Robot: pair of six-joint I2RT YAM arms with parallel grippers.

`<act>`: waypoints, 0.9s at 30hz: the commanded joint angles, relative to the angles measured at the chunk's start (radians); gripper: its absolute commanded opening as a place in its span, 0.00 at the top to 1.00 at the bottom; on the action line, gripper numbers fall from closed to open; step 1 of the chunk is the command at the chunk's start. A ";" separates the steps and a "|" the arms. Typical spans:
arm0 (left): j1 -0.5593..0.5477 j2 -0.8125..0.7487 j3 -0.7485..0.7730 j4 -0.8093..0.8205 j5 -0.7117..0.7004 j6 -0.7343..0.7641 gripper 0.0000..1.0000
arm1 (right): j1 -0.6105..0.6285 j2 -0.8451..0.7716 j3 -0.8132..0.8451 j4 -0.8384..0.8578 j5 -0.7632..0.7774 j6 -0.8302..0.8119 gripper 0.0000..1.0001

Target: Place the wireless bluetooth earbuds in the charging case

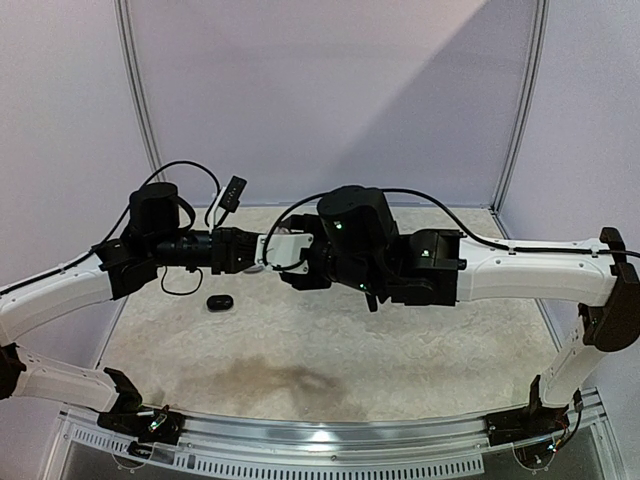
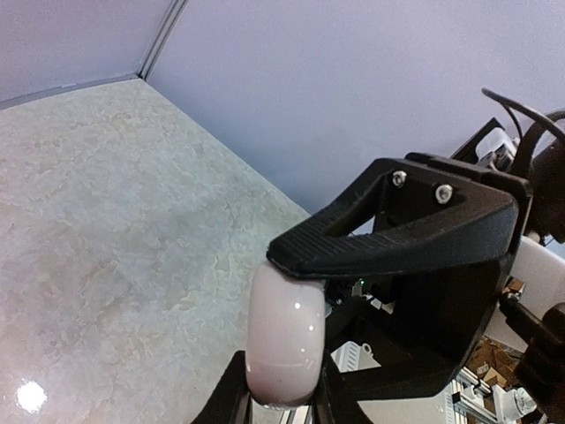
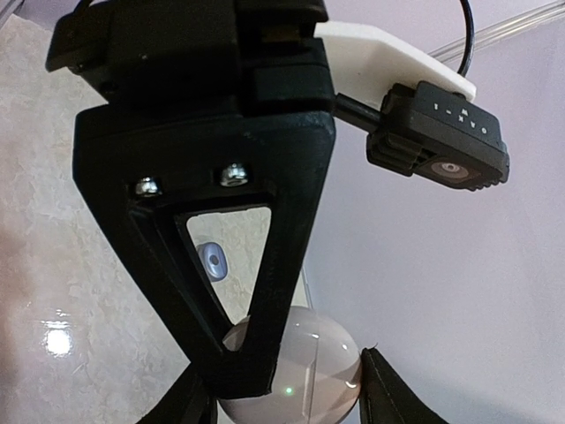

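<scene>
A white, rounded charging case [image 1: 285, 248] hangs in mid-air above the middle of the table, lid closed, with both arms meeting at it. My left gripper [image 2: 281, 399] is shut on its wide faces. My right gripper [image 3: 287, 399] comes from the other side, its fingers [image 3: 388, 393] against the case [image 3: 322, 371] across its narrow sides. The contact on the left side is partly hidden behind the left gripper's finger. In the top view the left gripper [image 1: 270, 252] and right gripper [image 1: 300, 256] sit tip to tip. No wireless bluetooth earbuds are in view.
A small dark oval object [image 1: 220, 301] lies on the pale marbled table [image 1: 330, 370] under the left arm; a pale lilac one is seen through the finger frame [image 3: 213, 261]. Cables loop above both wrists. Lilac walls close the back and sides; a metal rail [image 1: 330, 440] runs along the near edge.
</scene>
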 commanded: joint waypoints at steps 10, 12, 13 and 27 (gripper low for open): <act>0.006 0.008 0.021 0.026 -0.002 0.009 0.94 | -0.007 0.017 0.023 0.014 0.013 0.008 0.71; 0.008 0.003 0.015 0.024 -0.021 0.010 0.66 | -0.010 0.017 0.021 0.018 0.023 0.020 0.73; 0.009 0.002 0.012 0.024 -0.029 0.014 0.53 | -0.015 0.014 0.018 0.018 0.024 0.038 0.74; 0.053 -0.052 0.001 -0.234 -0.297 0.178 0.01 | -0.174 -0.076 -0.167 -0.074 -0.071 0.543 0.78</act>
